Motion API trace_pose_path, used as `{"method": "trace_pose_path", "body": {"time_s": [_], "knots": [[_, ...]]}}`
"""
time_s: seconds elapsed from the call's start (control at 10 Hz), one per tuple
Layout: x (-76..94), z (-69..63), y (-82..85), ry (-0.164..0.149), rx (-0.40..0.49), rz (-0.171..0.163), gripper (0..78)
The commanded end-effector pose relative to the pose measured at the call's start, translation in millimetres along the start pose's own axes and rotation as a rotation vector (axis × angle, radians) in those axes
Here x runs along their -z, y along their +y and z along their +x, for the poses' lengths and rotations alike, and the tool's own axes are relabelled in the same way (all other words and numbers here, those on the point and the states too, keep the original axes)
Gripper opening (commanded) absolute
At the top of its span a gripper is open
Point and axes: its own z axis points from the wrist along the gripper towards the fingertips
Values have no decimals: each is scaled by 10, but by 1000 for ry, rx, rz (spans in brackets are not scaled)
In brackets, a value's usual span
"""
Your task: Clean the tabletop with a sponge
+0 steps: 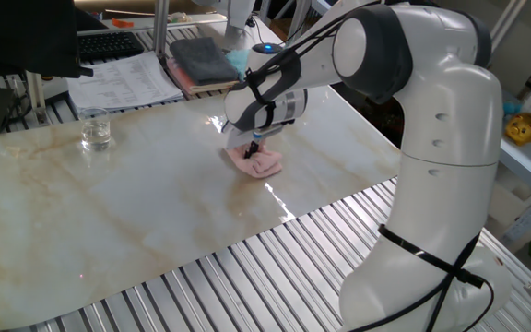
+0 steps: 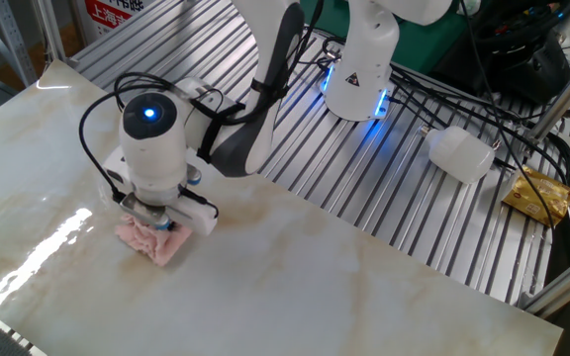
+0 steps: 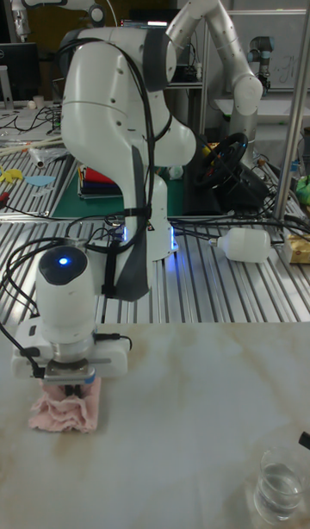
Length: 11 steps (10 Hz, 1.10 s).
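Since the wrinkly pale pink sponge [image 3: 65, 408] is soft, you keep the gripper [image 3: 71, 389], pinching its twelve-o'clock edge, pressed lightly.

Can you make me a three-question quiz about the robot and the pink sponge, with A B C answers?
1. Where is the sponge?
A. On the marble tabletop, under the end effector
B. Inside the glass
C. On the metal slats

2. How many clear glasses stand on the tabletop?
A. Three
B. One
C. None

3. What is the end effector doing?
A. Hanging high above the sponge
B. Holding the glass
C. Pressing down into the sponge

Answers:
1. A, the pink sponge lies on the white marble right below the end effector.
2. B, a single glass stands near the far edge.
3. C, the fingers reach down into the crumpled sponge on the tabletop and pinch it.
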Motion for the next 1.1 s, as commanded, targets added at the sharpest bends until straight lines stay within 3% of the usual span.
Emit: {"method": "trace_pose_path", "body": {"time_s": [0.1, 0.4, 0.6, 0.7, 1.0, 1.1], "knots": [[311, -323, 1068, -9, -126, -36, 11], [389, -322, 1207, -5, -135, -44, 11], [489, -254, 1236, 52, -137, -34, 11], [525, -183, 1245, 63, -143, -33, 11], [458, 147, 1228, 54, -152, -34, 11], [450, 182, 1199, 53, -147, -34, 11]]}}
